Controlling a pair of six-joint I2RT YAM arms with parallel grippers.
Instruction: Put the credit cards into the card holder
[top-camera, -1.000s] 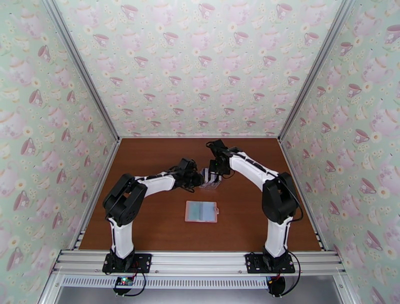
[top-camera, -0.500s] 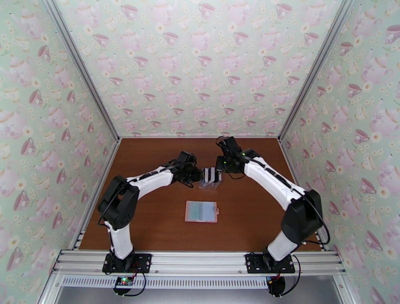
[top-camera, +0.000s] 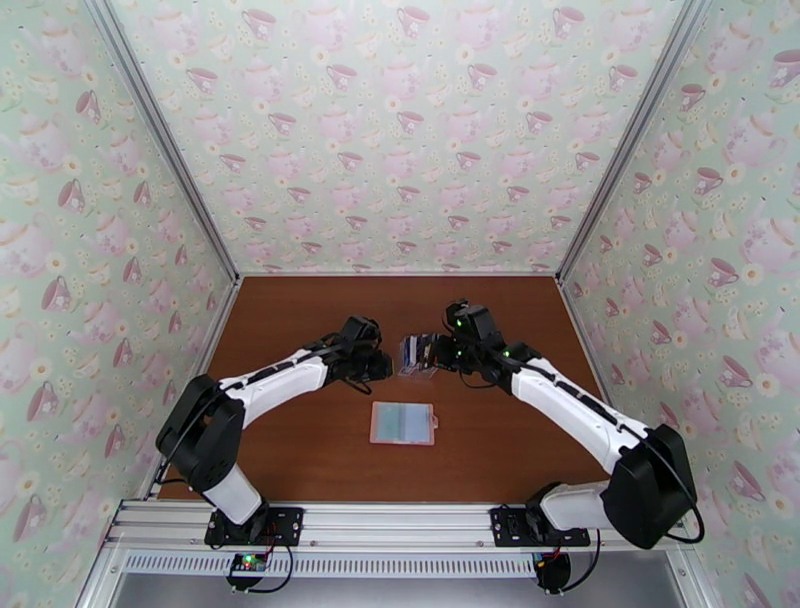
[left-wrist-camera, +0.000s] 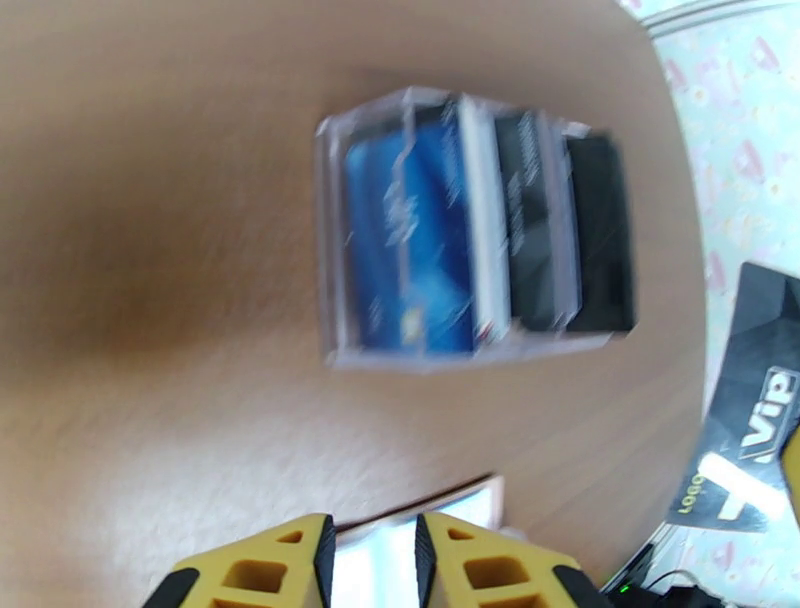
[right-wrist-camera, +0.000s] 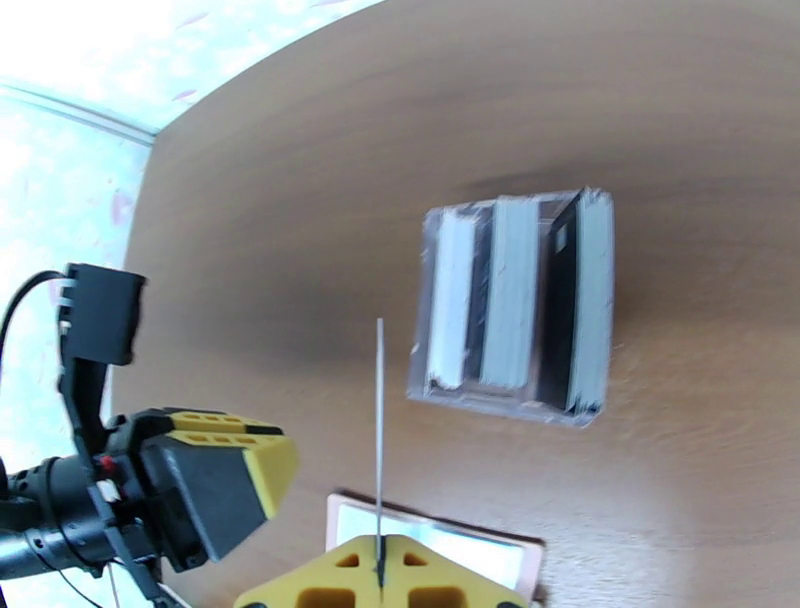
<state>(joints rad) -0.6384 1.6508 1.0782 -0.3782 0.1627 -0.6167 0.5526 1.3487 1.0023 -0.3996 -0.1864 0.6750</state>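
- Jaws of the right gripper (right-wrist-camera: 380, 565) are clamped together on one credit card (right-wrist-camera: 379, 420), seen edge-on above the table (top-camera: 300, 330).
- Left gripper (left-wrist-camera: 372, 545) jaws stand slightly apart with nothing between them, just left of the rack.
- One clear rack (top-camera: 418, 358) stands mid-table. Four credit cards (left-wrist-camera: 410, 250) seem to stand in it, though blur hinders counting: one blue, one white, two black.
- One pink card holder (top-camera: 403, 422) lies open and flat, nearer the bases and apart from the rack.

Clear rack (left-wrist-camera: 330, 250) and its credit cards (left-wrist-camera: 410, 250) motion-blurred (print illegible); card holder (right-wrist-camera: 480, 548) cut off below.
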